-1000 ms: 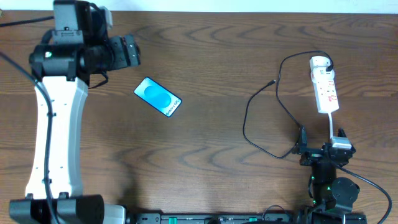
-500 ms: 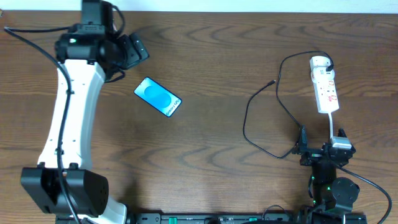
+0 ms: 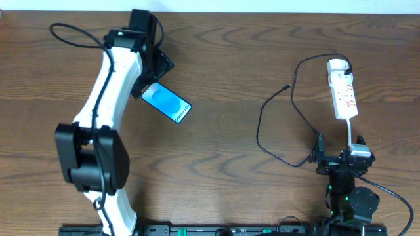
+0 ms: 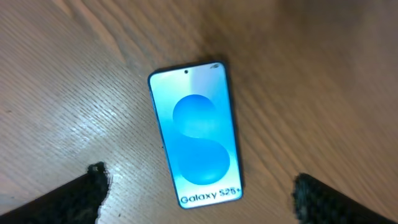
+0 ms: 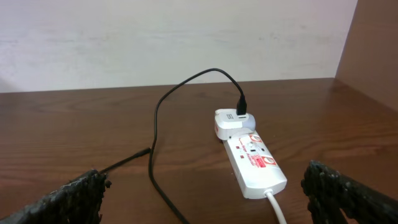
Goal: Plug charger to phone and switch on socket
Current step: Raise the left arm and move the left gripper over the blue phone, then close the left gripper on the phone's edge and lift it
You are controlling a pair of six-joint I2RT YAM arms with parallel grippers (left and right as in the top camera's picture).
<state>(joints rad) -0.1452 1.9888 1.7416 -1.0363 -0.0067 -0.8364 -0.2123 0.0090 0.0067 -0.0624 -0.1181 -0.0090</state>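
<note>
Phone (image 4: pixel 196 142) lies flat toward the table's (image 3: pixel 230 137) far-left corner: slim, pale-blue screen, teal oval, "Galaxy S25+" lettering. Left gripper (image 4: pixel 200 184) hangs above it, fingers spread wide; right gripper (image 5: pixel 205 182) spread too.

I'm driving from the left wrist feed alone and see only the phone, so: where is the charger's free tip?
Observer: The charger loops on the table well to the right of the phone; its tip lies apart from the phone, touching nothing.
Operator: Is its other end plugged in?
Observer: Yes. The right wrist view shows its black plug seated in a white adapter at the far end of the socket.
</note>
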